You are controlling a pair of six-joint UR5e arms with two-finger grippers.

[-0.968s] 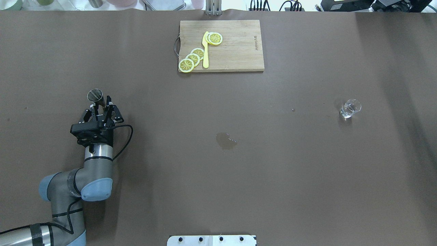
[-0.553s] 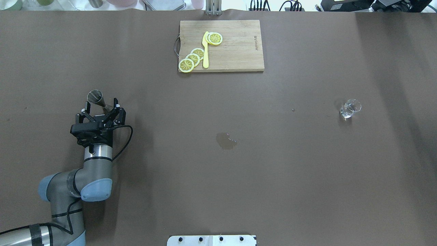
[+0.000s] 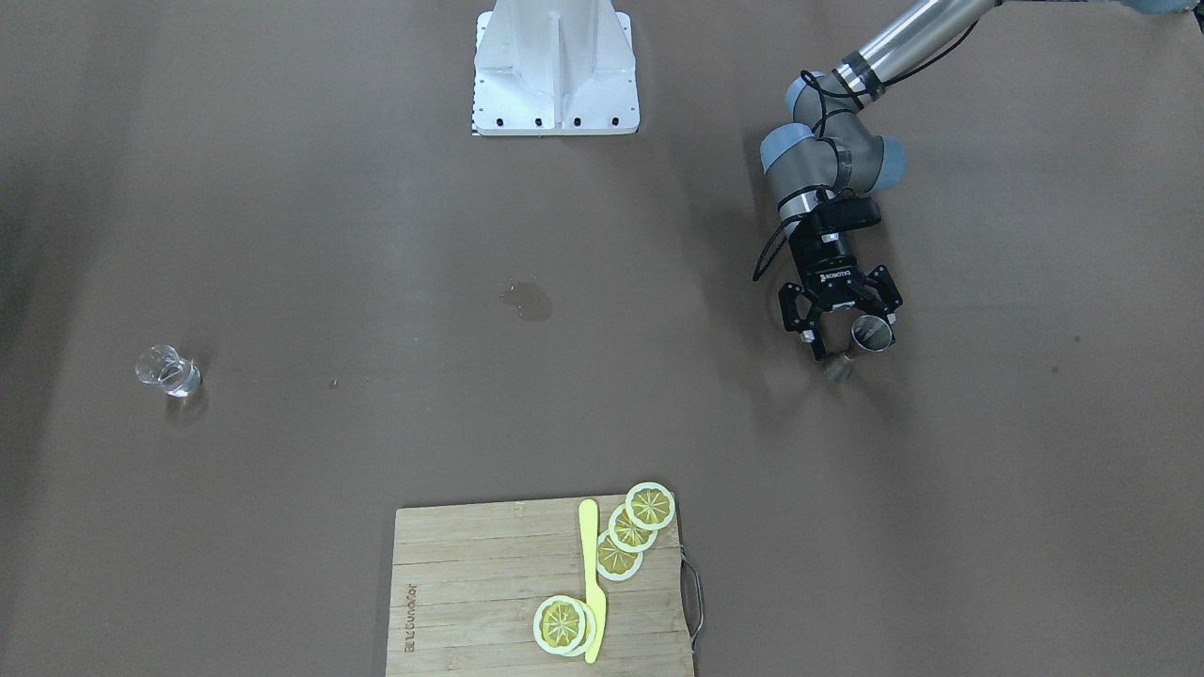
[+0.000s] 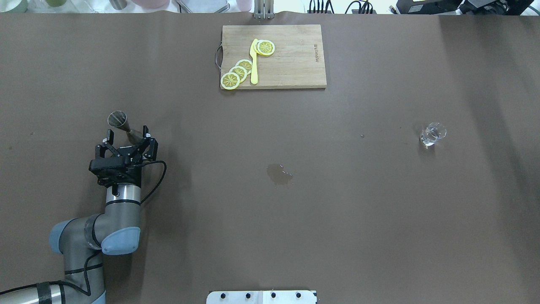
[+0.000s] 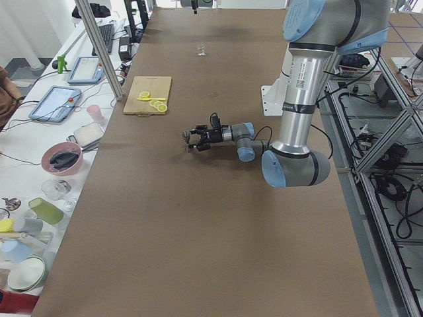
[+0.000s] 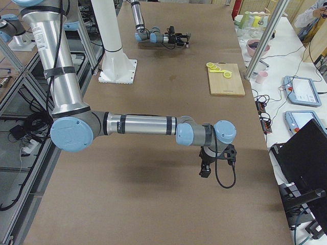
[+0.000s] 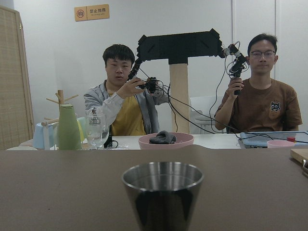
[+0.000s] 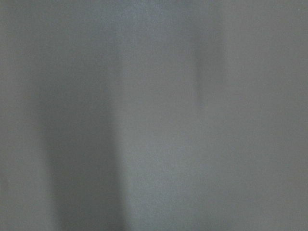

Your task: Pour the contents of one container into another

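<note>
The steel jigger [image 4: 119, 120] stands upright on the brown table at the left, with my left gripper [image 4: 128, 133] open around its lower part; neither finger visibly touches it. The front-facing view gives the same picture of the jigger [image 3: 871, 334] and the left gripper [image 3: 851, 339]. Its round mouth fills the bottom of the left wrist view [image 7: 162, 179]. The clear glass [image 4: 433, 134] stands alone far to the right, also seen as the glass [image 3: 167, 369]. My right gripper [image 6: 207, 169] hangs over the table in the exterior right and left views. It is open.
A wooden cutting board [image 4: 291, 63] with lemon slices [image 4: 237, 72] and a yellow knife [image 4: 254, 63] lies at the far edge. A wet patch [image 4: 279, 174] marks the table's middle. Two people [image 7: 127, 101] sit beyond the far edge, behind a pink bowl [image 7: 166, 140].
My left gripper was shut on the jigger, then opened and drew back slightly toward the robot. The jigger stays standing where it was. The glass has not moved.
</note>
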